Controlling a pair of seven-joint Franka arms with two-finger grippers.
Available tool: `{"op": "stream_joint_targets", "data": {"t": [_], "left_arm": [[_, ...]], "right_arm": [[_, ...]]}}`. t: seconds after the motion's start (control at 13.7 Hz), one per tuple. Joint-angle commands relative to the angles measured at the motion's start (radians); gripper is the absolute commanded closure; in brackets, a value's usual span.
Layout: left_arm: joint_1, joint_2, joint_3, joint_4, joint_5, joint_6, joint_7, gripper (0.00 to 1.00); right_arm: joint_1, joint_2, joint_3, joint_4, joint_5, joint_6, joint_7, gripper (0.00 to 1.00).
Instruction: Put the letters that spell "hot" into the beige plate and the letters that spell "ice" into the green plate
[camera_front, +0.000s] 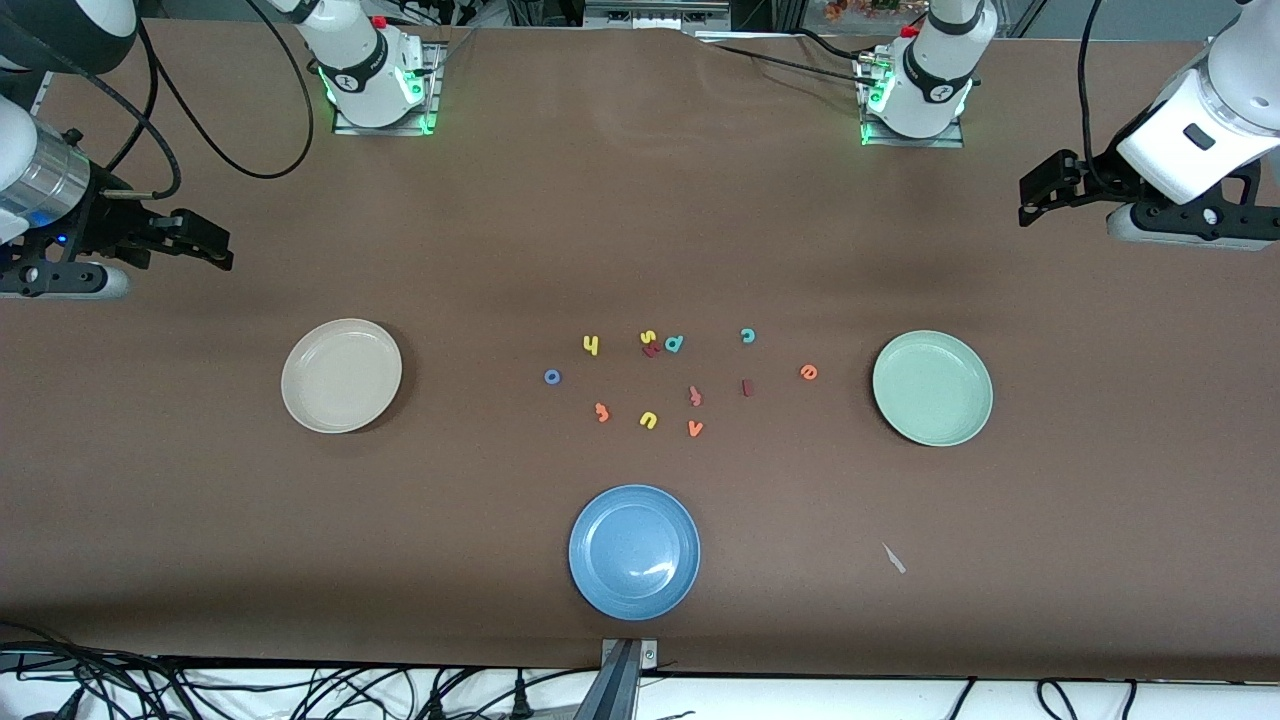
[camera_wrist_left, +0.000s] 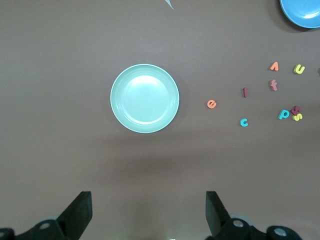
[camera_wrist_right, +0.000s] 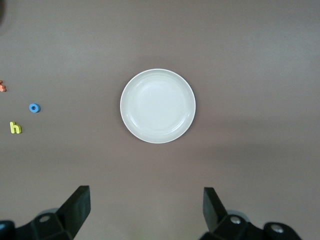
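The beige plate lies empty toward the right arm's end, and the green plate lies empty toward the left arm's end. Between them are scattered the yellow h, blue o, orange t, dark red i, teal c and orange e. My right gripper hangs open high beside the beige plate. My left gripper hangs open high beside the green plate. Neither holds anything.
A blue plate sits nearest the front camera. Other letters lie among the task letters: yellow u, orange v, pinkish-red hooked letter, teal d-shaped letter, yellow s. A small pale scrap lies beside the blue plate.
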Motion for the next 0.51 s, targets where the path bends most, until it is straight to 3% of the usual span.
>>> {"op": "stream_joint_targets", "data": {"t": [0.0,0.44], "left_arm": [[0.004,0.011,-0.005,0.028,0.017,-0.019,0.010,0.00],[0.004,0.011,-0.005,0.028,0.017,-0.019,0.010,0.00]], "right_arm": [[-0.003,0.009,0.000,0.026,0.012,-0.027,-0.012,0.00],[-0.002,0.009,0.004,0.027,0.012,-0.027,-0.004,0.00]]}}
